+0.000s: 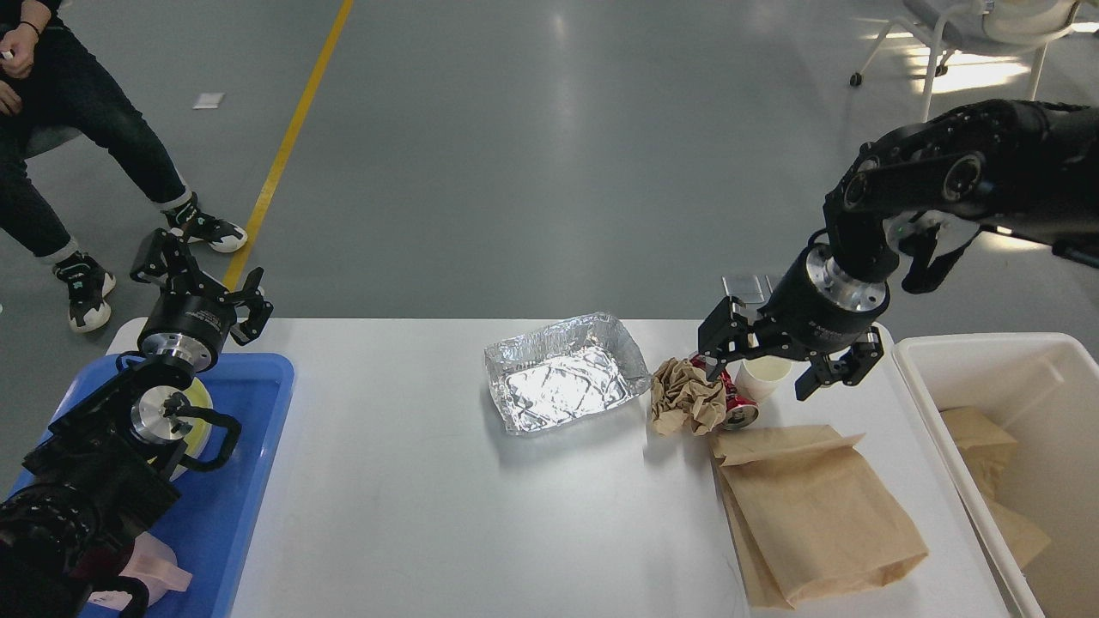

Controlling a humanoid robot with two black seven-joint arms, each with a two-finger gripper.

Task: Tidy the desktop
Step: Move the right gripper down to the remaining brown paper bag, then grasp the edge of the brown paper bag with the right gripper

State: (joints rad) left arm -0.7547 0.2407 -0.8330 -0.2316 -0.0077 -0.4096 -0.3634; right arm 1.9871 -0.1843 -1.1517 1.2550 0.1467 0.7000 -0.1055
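This looks like a robot test hall or lab rather than a home. The floor (532, 172) is wide, bare, glossy grey, with a yellow line (288, 142) painted across it like an industrial walkway. Wheeled office chairs (962, 43) stand loose in the open space, and a seated person (60, 129) sits off to one side near the white desk (429, 498).

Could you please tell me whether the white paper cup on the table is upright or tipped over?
Upright: the white paper cup stands on the white desktop with its round mouth facing up, partly hidden behind the right gripper.
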